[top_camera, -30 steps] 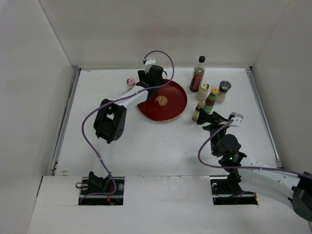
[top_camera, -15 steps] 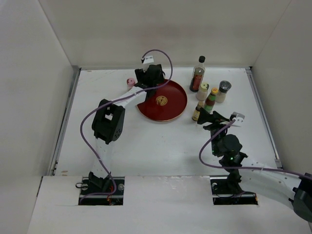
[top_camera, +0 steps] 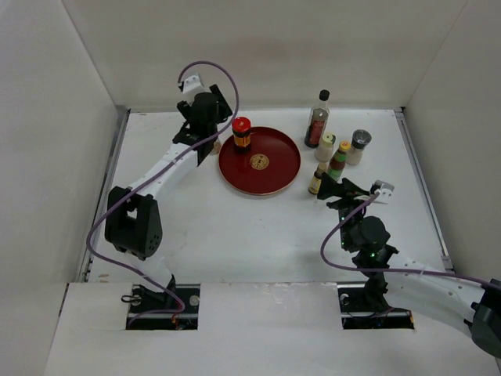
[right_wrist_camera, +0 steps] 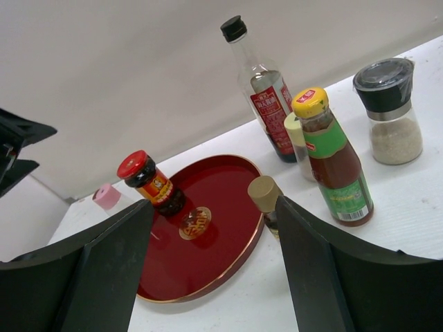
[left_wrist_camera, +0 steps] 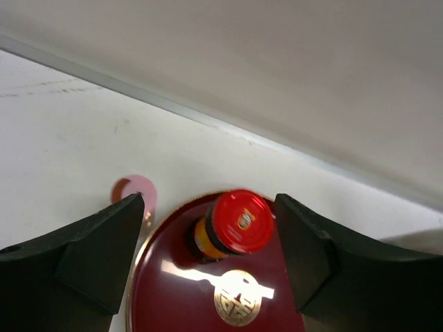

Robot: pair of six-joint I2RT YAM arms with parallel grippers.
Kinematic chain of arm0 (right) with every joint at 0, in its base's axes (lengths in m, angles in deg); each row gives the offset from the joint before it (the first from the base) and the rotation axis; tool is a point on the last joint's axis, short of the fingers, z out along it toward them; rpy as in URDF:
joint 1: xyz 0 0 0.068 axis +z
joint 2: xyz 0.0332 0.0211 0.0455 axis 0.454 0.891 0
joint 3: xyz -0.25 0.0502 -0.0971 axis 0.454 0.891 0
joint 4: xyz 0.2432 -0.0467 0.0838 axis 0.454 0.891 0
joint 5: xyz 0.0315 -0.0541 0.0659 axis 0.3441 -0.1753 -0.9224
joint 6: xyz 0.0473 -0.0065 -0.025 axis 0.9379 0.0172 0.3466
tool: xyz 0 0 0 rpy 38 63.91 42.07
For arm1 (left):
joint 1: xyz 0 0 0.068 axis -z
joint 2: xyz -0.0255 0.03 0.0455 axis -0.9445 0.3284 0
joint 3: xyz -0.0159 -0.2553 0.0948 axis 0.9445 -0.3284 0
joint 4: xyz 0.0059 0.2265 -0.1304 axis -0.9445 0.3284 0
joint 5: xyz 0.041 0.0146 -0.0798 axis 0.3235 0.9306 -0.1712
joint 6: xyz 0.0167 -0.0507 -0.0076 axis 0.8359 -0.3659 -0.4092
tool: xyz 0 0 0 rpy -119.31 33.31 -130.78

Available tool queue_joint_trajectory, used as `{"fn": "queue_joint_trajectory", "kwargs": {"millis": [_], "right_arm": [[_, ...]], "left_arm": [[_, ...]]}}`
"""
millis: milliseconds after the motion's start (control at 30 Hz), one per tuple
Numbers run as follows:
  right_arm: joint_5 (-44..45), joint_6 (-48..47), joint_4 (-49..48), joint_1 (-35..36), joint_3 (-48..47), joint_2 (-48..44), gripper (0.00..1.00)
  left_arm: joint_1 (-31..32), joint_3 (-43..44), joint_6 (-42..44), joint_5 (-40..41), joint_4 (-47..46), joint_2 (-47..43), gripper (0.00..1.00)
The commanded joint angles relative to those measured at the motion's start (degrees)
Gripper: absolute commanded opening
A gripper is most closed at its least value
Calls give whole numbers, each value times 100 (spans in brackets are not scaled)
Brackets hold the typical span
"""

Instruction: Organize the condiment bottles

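Observation:
A red-capped jar (top_camera: 241, 131) stands upright on the back left of the round red plate (top_camera: 275, 168). My left gripper (top_camera: 212, 131) is open and empty, just left of the jar and above it; in the left wrist view the jar (left_wrist_camera: 232, 223) lies below, between the spread fingers. A pink-capped bottle (left_wrist_camera: 138, 191) stands off the plate's left edge. At the right stand the tall black-capped bottle (top_camera: 318, 117), a cream-capped one (top_camera: 326, 146), a yellow-capped green-label one (top_camera: 338, 160), a grey grinder (top_camera: 359, 146) and a small tan-capped bottle (top_camera: 315, 182). My right gripper (top_camera: 339, 189) is open beside the tan-capped bottle.
White walls close in the table on the back, left and right. The plate (right_wrist_camera: 208, 270) has a gold emblem (right_wrist_camera: 196, 223) at its centre. The right-hand bottles stand close together between the plate and the right wall.
My left gripper has let go of the red-capped jar and moved left and up, away from the plate; the jar now shows standing on it. The right arm has barely moved.

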Motion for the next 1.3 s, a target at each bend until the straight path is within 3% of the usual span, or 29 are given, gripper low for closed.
{"fn": "queue_joint_trajectory", "kwargs": {"millis": [0, 500, 800, 967, 1267], "right_arm": [[-122, 83, -128, -31, -216, -15, 78], [-236, 83, -110, -57, -295, 222, 78], [-245, 92, -110, -74, -322, 319, 78], [-245, 48, -110, -75, -330, 301, 79], [-263, 92, -110, -75, -339, 380, 79]], "left_arm": [[-486, -46, -371, -294, 419, 186, 71], [-935, 877, -160, -928, 754, 1435, 70], [-1014, 1079, 25, -787, 824, 1787, 56], [-1014, 1079, 51, -822, 824, 1866, 63], [-918, 1133, 122, -779, 877, 1902, 66]]}}
